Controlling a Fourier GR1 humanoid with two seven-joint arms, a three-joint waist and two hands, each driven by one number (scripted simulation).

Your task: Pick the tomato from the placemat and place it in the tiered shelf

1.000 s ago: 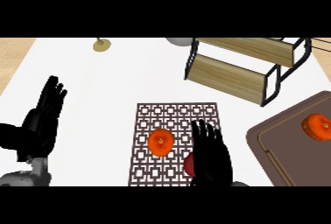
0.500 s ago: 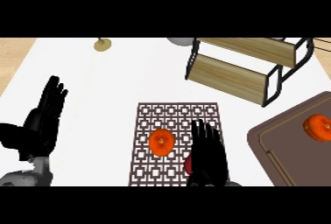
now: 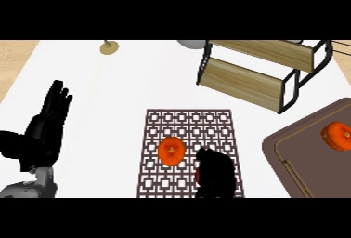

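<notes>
The tomato [image 3: 171,151] lies on the placemat [image 3: 188,123], mostly hidden by the right hand [image 3: 215,171], the nearer one, which is closed round it. The left hand [image 3: 47,128] rests open, well off the placemat.

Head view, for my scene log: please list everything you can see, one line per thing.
counter: one, white, fills most of the view
placemat: one, dark brown lattice, centre of the counter
tomato: one, red, on the placemat, right of its middle, mostly hidden by the right hand
tiered shelf: one, wooden boards in a black frame, upper right
tray: one, dark brown, right edge
round items: two, orange-red, one on the tray, one on the placemat, left of its middle
small round object: one, tan, top edge
grey object: one, top edge, mostly cut off
left hand: one, black, open, resting at the left, fingers up
right hand: one, black, over the placemat closed round the tomato
</notes>
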